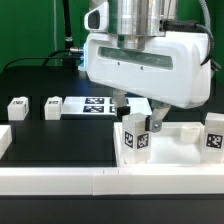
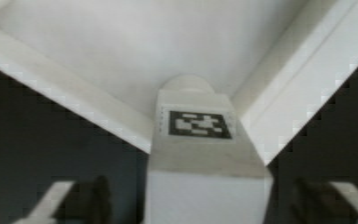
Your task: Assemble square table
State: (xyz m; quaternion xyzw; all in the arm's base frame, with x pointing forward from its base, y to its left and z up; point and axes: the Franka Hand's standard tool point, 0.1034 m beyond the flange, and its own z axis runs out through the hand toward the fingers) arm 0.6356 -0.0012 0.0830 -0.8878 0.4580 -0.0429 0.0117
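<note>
The white square slab (image 1: 178, 148) lies at the exterior view's right front, recessed side up. A white tagged leg (image 1: 135, 136) stands upright in its near corner; a second leg (image 1: 213, 136) stands at the right edge. Two more legs (image 1: 17, 108) (image 1: 52, 108) lie loose on the black table at the left. My gripper (image 1: 136, 106) hangs directly over the upright corner leg. In the wrist view the leg (image 2: 202, 125) rises between my fingers (image 2: 83, 200), and the slab's corner walls (image 2: 158, 40) lie behind it. The gripper (image 2: 202, 205) is partly closed and holds the top of the upright corner leg.
The marker board (image 1: 92, 105) lies flat behind the gripper. White border rails run along the front (image 1: 90, 182) and the left (image 1: 4, 142) of the table. Cables and dark gear stand at the back.
</note>
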